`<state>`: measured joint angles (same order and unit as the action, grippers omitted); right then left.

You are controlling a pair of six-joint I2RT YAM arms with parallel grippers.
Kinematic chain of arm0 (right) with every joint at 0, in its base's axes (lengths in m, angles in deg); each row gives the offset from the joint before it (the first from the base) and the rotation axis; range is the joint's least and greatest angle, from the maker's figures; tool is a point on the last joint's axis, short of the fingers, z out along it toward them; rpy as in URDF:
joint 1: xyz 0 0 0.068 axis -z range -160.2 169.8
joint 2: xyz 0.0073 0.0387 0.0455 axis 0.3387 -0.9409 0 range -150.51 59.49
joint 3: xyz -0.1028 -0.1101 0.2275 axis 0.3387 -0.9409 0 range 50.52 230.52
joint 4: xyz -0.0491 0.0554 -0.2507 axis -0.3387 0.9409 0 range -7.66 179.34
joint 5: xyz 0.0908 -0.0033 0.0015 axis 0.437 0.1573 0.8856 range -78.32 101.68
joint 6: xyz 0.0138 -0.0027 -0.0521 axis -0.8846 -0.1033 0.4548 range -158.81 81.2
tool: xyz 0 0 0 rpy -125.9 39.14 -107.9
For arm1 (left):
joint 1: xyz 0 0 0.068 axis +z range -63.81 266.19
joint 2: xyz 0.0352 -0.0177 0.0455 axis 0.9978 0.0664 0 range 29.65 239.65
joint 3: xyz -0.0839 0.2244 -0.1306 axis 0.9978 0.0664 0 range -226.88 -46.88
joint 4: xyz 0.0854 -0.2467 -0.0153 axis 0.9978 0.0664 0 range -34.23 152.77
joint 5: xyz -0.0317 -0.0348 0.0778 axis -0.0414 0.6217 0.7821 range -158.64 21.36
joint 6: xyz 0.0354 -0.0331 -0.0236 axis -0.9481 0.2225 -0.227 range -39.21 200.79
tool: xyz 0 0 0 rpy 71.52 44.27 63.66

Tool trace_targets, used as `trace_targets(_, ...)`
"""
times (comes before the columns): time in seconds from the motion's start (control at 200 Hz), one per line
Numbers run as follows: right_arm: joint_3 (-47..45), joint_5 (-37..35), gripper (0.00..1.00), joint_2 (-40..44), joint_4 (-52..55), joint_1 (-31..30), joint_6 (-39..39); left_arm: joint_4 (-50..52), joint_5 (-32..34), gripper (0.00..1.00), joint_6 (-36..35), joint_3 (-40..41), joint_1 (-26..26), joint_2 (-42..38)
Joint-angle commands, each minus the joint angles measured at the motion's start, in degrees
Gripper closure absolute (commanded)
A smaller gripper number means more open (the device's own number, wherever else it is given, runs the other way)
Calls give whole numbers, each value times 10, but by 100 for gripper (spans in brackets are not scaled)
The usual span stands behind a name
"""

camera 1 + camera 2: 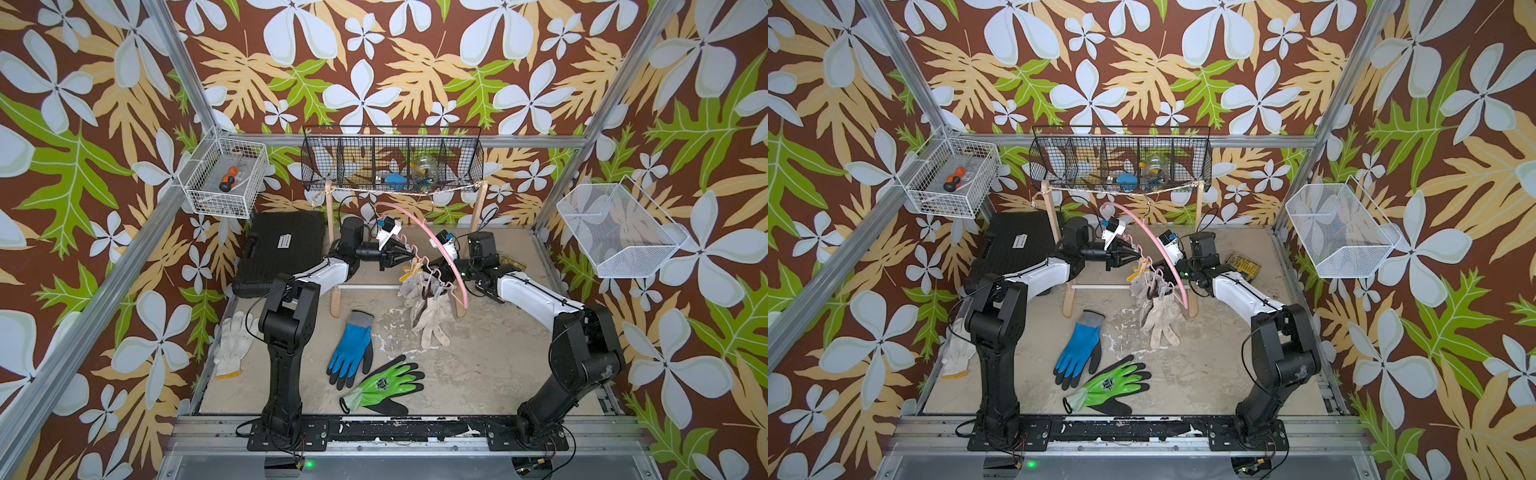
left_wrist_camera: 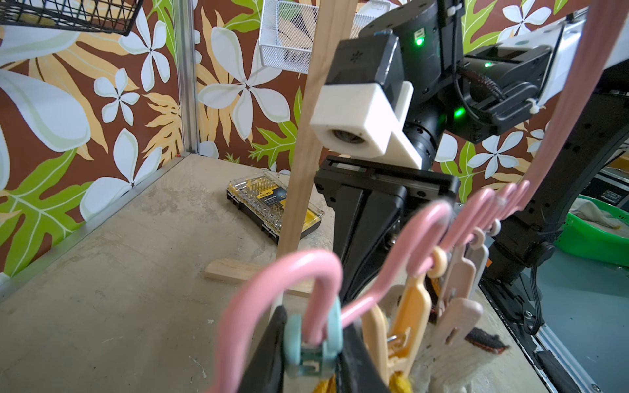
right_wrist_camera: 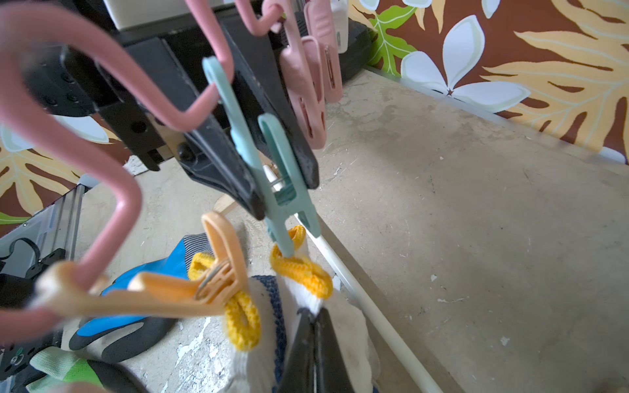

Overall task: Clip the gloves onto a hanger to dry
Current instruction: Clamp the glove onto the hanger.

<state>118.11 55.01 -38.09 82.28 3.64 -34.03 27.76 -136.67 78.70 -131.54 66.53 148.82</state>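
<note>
two claws meet at the hanger [image 2: 306, 260], a pink arch with a wavy lower bar, above the counter [image 1: 478, 365]. the left claw [image 1: 412, 253] is clamped on a teal clip [image 3: 282, 200] hanging from that wavy bar, its black fingers [image 3: 218, 165] squeezing the clip's two handles from either side. the clip's tip sits on the yellow cuff of a white knit glove [image 3: 343, 326] directly beneath the hanger. the right claw [image 3: 312, 314] has its tips pressed together on the white fabric of this glove, just below the cuff. beside the teal clip on the same bar, an orange clip [image 3: 221, 272] bites a second loop of yellow cuff. in both top views a bunch of dirty beige gloves [image 1: 434, 320] [image 1: 1160, 320] dangles from the hanger's lower end, down toward the counter. flat on the counter on the near side of the hanger lie a blue-and-black glove [image 1: 351, 345] and, farther out from it, a neon green glove [image 1: 382, 384]; another white glove [image 1: 230, 340] lies well apart from the hanger, by the left arm's base.
</note>
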Motion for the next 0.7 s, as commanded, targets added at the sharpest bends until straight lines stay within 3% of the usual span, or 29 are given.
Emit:
trace_targets(0.0,-5,17,100,0,-33,-1,-13,-45,-21,85,21,1,1,4)
trace_targets(0.696,-7,9,100,4,-91,-8,-56,-65,-29,86,41,9,1,16)
